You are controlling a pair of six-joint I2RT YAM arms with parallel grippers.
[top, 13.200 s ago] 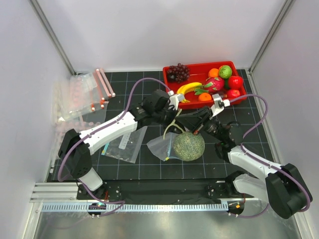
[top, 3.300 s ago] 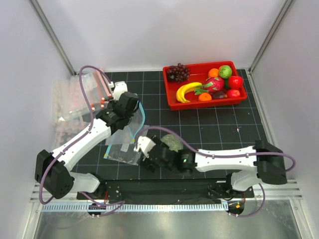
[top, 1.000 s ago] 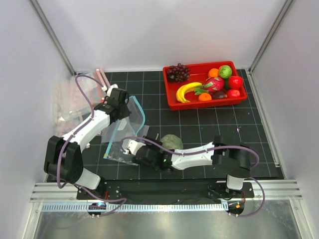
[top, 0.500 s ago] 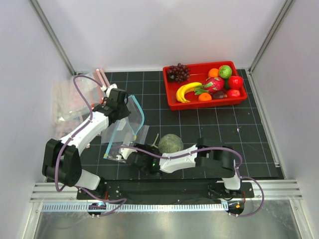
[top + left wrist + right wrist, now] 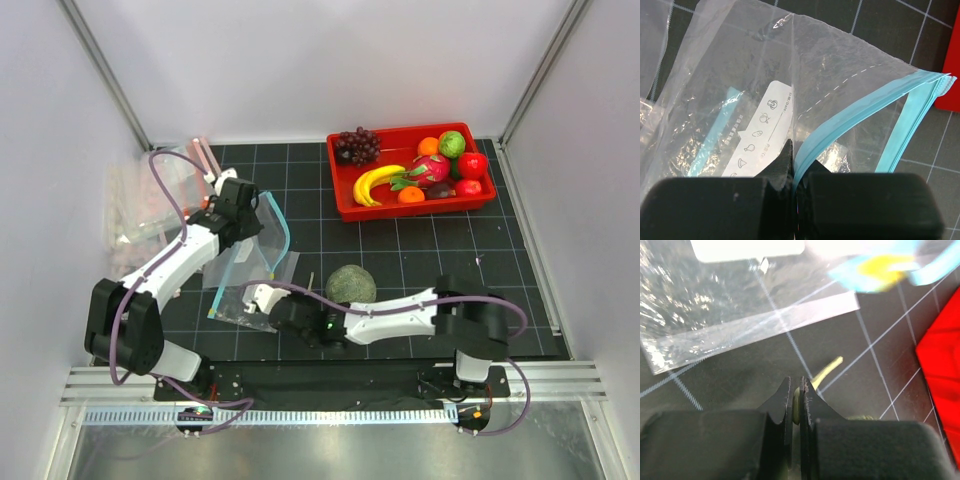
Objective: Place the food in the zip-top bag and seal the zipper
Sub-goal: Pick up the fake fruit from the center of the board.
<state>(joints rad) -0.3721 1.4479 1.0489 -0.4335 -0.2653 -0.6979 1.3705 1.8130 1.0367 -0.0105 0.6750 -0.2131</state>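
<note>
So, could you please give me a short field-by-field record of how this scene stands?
left end effector: shut on the zipper, lifting the zip-top bag with its mouth open
right end effector: shut on a thin pale stem, likely the melon's
melon: on the table, outside the bag
banana: in the red tray

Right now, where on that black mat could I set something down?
The barest patch lies between the red tray, the melon and the right wall. A smaller strip runs behind the bag, left of the tray. The left side is crowded: spare bags, the held bag, the left hand and right hand.
</note>
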